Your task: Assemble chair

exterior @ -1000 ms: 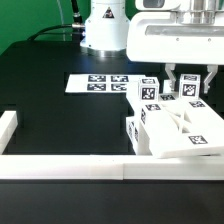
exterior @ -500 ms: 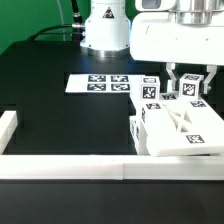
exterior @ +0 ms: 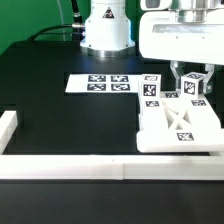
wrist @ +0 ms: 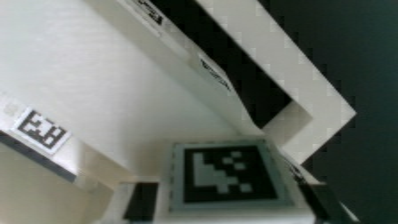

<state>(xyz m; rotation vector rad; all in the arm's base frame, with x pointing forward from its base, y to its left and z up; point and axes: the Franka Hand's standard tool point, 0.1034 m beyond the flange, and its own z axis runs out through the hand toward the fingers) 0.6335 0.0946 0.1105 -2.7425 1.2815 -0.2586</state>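
Exterior view: chair [exterior: 180,125] lies against the border rail [exterior: 70,166].

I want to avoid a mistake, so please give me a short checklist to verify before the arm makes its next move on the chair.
1. Gripper is over the chair assembly: ok.
2. Jaws closed on a part: ok; the fingers are on either side of a tagged block.
3. Assembly lies against the front border rail: ok.
4. Marker board is free of parts: ok.
5. Tag is readable in the wrist view: ok.
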